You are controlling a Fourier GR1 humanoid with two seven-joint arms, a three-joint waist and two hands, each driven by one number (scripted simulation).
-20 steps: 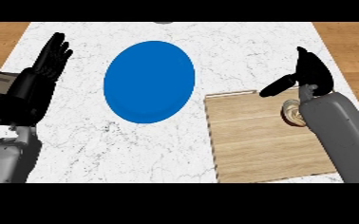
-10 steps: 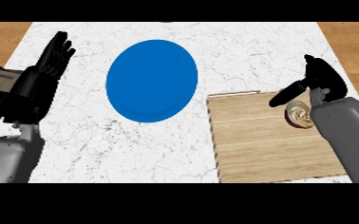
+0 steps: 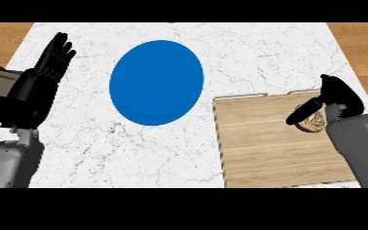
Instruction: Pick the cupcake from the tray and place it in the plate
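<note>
Wooden tray (image 3: 266,141) right of blue plate (image 3: 156,82); cupcake (image 3: 315,122) at tray's right side. Right hand (image 3: 332,100) over cupcake, not closed around it. Left hand (image 3: 50,68) open, left of plate. White desk (image 3: 244,53) bare beyond tray.

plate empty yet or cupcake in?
Empty. The blue plate shows bare blue all over; the cupcake is on the wooden tray, under the right hand's thumb.

You'll find nothing to read here: the blue plate (image 3: 156,83), the wooden tray (image 3: 273,146) and the marble desk (image 3: 251,53) carry no text, label, brand, number or sign.
</note>
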